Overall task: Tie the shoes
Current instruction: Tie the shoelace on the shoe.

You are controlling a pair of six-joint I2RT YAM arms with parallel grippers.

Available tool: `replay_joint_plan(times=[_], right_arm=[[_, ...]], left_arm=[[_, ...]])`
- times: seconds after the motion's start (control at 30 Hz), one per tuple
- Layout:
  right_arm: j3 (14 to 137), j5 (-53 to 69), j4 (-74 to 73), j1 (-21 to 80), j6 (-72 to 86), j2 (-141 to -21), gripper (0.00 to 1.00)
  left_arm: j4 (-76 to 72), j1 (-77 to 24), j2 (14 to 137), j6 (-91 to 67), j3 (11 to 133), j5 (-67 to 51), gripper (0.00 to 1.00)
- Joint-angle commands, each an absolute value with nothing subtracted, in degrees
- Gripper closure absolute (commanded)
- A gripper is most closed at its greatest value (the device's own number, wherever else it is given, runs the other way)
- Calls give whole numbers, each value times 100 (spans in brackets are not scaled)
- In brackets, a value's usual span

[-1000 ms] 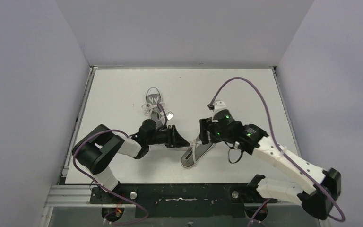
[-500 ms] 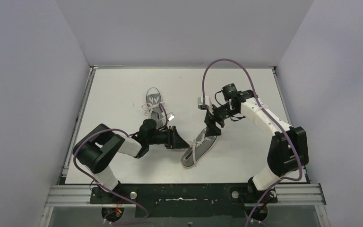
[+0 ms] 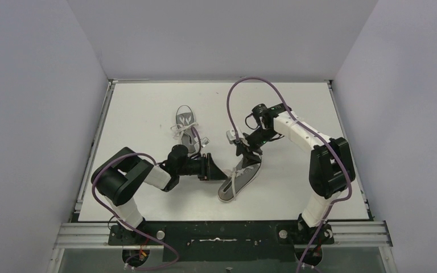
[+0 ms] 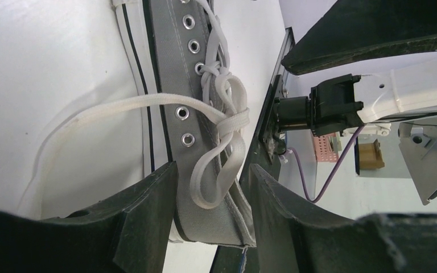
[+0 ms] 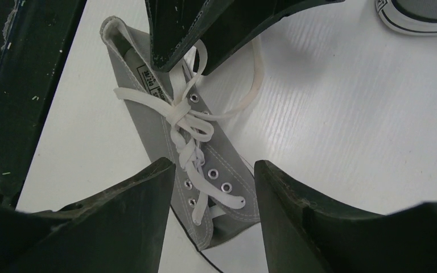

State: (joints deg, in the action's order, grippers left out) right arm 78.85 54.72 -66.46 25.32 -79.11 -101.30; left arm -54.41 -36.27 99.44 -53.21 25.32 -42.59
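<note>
The near grey shoe (image 3: 234, 183) stands upright on the white table. Its white laces (image 5: 185, 122) are knotted over the tongue, with a loop (image 4: 222, 165) hanging near the collar and one end trailing on the table (image 4: 85, 119). My left gripper (image 3: 218, 170) is open, its jaws either side of the shoe's collar (image 4: 213, 179). My right gripper (image 3: 244, 156) is open and hovers above the same shoe's eyelet rows (image 5: 213, 182). The second shoe (image 3: 186, 124) lies further back, beside the left arm; its heel shows in the right wrist view (image 5: 424, 14).
White table (image 3: 296, 187) enclosed by grey walls on three sides. The right arm's purple cable (image 3: 233, 94) arcs over the table's middle. The left arm's wrist camera sits by the far shoe. The left gripper's fingers (image 5: 205, 25) show above the shoe in the right wrist view.
The right arm swung from the near right to the far side, and its gripper moved left to hover over the near shoe. The left arm barely moved.
</note>
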Motion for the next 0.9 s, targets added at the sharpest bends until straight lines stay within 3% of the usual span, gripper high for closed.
replay_joint_plan(times=[0.0, 0.87], right_arm=[[8357, 5698, -6924, 2724, -8516, -10466, 46], [8508, 5467, -7048, 3084, -8764, -10973, 57]], left_arm=[[-5920, -3595, 9874, -5273, 2428, -4395, 54], [-5880, -3464, 9579, -5247, 2098, -4456, 56]])
